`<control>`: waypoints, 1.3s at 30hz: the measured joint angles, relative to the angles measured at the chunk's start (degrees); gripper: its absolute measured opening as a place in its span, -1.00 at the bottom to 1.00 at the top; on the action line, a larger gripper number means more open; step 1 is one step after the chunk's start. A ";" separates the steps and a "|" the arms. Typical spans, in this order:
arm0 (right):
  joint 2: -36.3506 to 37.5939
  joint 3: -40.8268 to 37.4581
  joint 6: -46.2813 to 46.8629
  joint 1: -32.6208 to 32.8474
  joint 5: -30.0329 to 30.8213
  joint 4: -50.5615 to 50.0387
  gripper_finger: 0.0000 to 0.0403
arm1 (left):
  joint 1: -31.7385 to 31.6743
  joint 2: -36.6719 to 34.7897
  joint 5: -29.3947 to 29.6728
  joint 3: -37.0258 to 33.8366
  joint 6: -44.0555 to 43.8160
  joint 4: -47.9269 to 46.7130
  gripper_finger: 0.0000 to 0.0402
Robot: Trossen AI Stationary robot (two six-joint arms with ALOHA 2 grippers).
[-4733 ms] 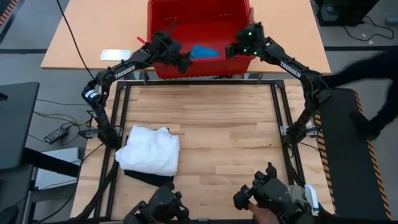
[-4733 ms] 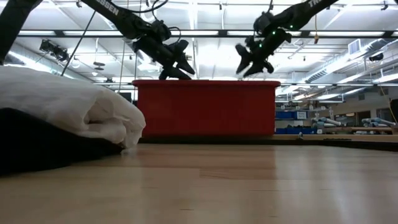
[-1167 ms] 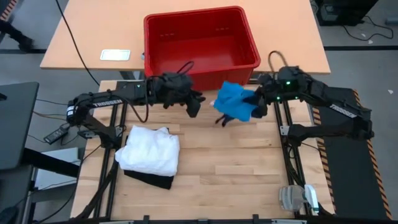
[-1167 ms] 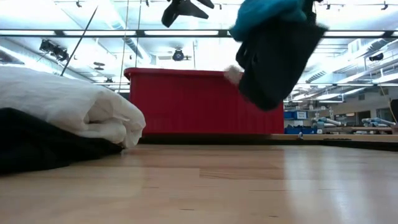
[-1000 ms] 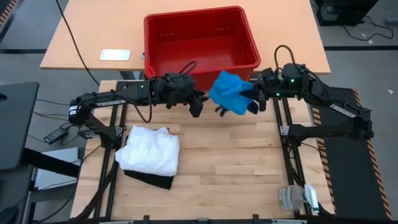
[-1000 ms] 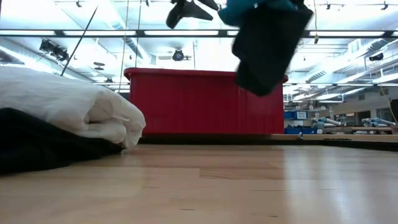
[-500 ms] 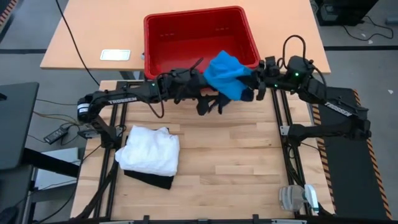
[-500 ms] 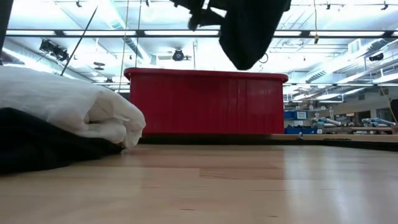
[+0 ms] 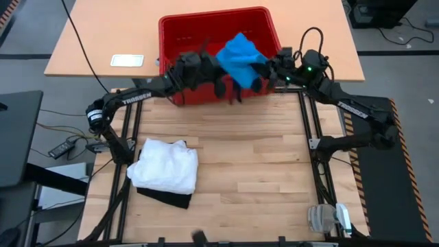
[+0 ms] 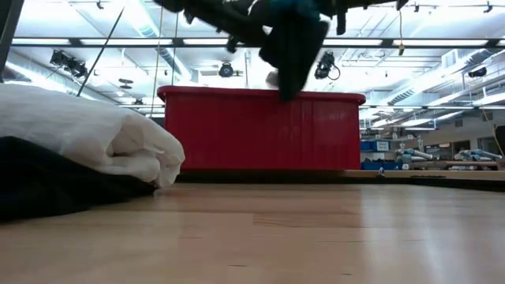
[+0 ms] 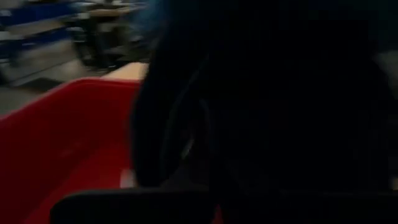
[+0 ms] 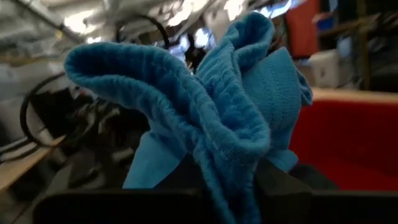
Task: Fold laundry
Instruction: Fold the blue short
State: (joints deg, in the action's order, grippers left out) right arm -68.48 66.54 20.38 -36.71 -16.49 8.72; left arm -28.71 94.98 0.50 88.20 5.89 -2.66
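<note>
The small bright blue piece (image 9: 240,55) hangs bunched in the air over the near wall of the red basket (image 9: 167,42). My right gripper (image 9: 269,68) is shut on it from the right. My left gripper (image 9: 230,86) reaches in from the left and is shut against the dark cloth hanging below the piece, which fills the left wrist view. The white T-shirt (image 9: 164,165) lies folded on the black garment (image 9: 168,197) at the table's near left. My right gripper pinches a gathered bunch of the blue piece, several folds (image 12: 214,146), between its two fingers. The fingers lie about level and come from the table's right. The cloth is lifted clear and droops slack toward my left gripper. My left gripper sits against the hanging dark cloth (image 9: 235,88). The cloth hides its fingertips, so I cannot tell whether a layer is between them.
The red basket stands on the tan table beyond the far edge of the wooden work surface (image 9: 247,158). A white card (image 9: 127,60) lies left of the basket. The stack of white T-shirt (image 10: 87,134) and black garment (image 10: 47,185) fills the near left.
Both grippers have swung toward the far edge. My right gripper has carried the blue piece from above the table's far edge to above the basket's near wall, and the piece has stayed bunched and clear. My left gripper has followed it and closed in on the dark cloth hanging below it.
</note>
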 joint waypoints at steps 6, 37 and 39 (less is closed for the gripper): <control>-1.90 0.00 -3.59 -3.22 10.17 9.16 -0.72 | -12.63 -0.91 -0.25 0.02 0.98 -0.04 -0.98; -6.44 0.04 -1.59 -7.67 -18.95 -30.28 -0.71 | -23.45 -7.29 -22.75 0.09 -0.63 -13.90 0.32; -6.50 0.02 -3.84 -6.71 -19.63 -36.46 -0.71 | -21.55 -6.78 -23.89 0.07 1.47 -17.34 0.28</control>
State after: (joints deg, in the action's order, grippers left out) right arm -74.98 66.57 16.54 -43.42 -36.12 -27.75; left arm -50.26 88.20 -23.39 88.27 7.36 -19.99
